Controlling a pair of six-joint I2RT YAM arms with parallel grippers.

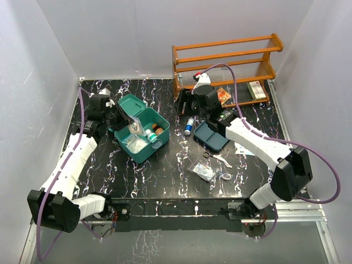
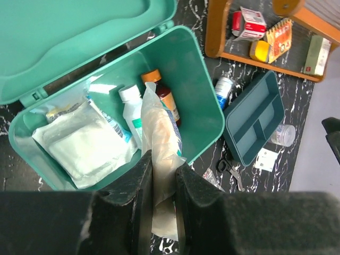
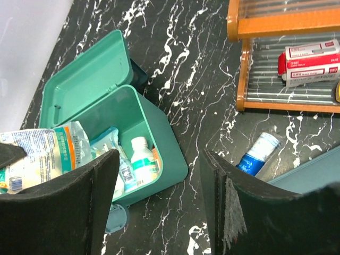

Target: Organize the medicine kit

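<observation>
The medicine kit (image 1: 144,144) is a teal-green box standing open at the left of the table, with its lid (image 1: 127,104) folded back. My left gripper (image 1: 127,122) is over it, shut on a translucent plastic packet (image 2: 162,133) that hangs into the box (image 2: 197,79). Inside lie a white gauze pack (image 2: 79,146), a white bottle (image 2: 130,106) and an amber bottle with an orange cap (image 2: 161,91). My right gripper (image 3: 159,196) is open and empty above bare table, between the kit (image 3: 167,143) and a blue tube (image 3: 257,154).
A dark teal divided tray (image 1: 210,136) lies mid-table, with the blue tube (image 1: 189,126) beside it. In front of the tray lie scissors (image 1: 217,158) and a clear bag (image 1: 201,169). An orange wooden rack (image 1: 225,60) at the back holds small boxes (image 3: 311,61).
</observation>
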